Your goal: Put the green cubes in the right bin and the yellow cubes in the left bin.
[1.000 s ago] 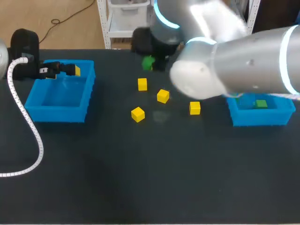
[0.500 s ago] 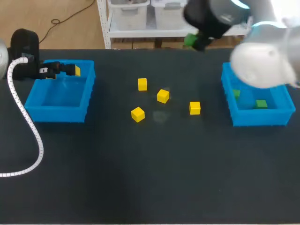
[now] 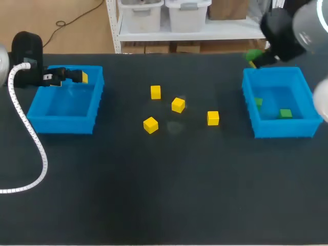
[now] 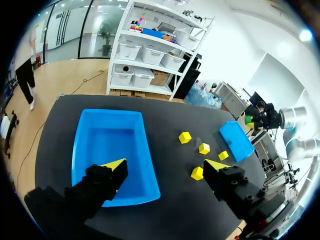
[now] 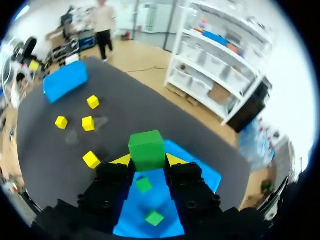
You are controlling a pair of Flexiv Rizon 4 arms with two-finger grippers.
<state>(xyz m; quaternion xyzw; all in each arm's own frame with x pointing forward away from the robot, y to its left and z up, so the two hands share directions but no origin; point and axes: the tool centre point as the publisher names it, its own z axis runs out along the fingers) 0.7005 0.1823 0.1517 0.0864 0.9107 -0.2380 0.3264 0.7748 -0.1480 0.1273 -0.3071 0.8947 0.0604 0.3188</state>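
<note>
My right gripper (image 5: 148, 160) is shut on a green cube (image 5: 147, 148), held above the far left corner of the right blue bin (image 3: 281, 128). In that bin lie two green cubes (image 3: 258, 102) (image 3: 285, 113). Several yellow cubes sit mid-table: one (image 3: 156, 92) farthest back, one (image 3: 178, 105) beside it, one (image 3: 150, 124) nearest the front, one (image 3: 213, 118) closest to the right bin. My left gripper (image 4: 166, 165) hangs open and empty over the far rim of the left blue bin (image 3: 61, 124), which holds no cubes.
A white corrugated cable (image 3: 28, 133) trails from my left arm across the table's left side. The dark tabletop (image 3: 169, 195) in front of the bins and cubes carries nothing else.
My right arm has swung from the far middle of the table to the right, carrying the green cube to the right bin's far corner. The left arm has not moved.
</note>
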